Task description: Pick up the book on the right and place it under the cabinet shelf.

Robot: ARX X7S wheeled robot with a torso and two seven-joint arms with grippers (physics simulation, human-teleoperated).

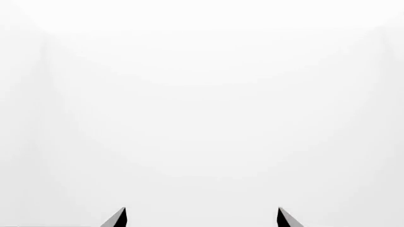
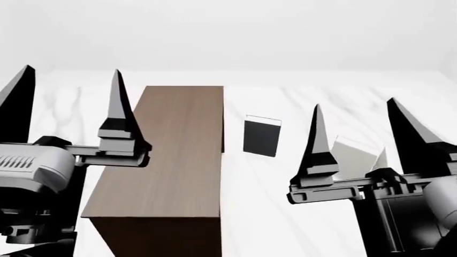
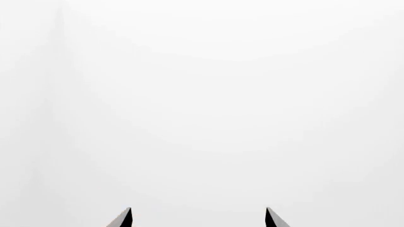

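Wrists show only blank white beyond my spread fingertips. From the head, my left gripper (image 2: pixel 68 96) and right gripper (image 2: pixel 357 128) hover released; the book (image 2: pixel 353 156) lies right of the cabinet shelf (image 2: pixel 175 155). Reaching comes next, I judge.

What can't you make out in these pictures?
- The pale book, head view: partly hidden behind the right tool.
- The cabinet, head view: its base cut off by the picture's edge.
- Both wrist views: only blank white and finger tips; no objects show.

Black-covered book (image 2: pixel 261 136) standing upright, white marble-veined table (image 2: pixel 286 214), pale blank wall behind
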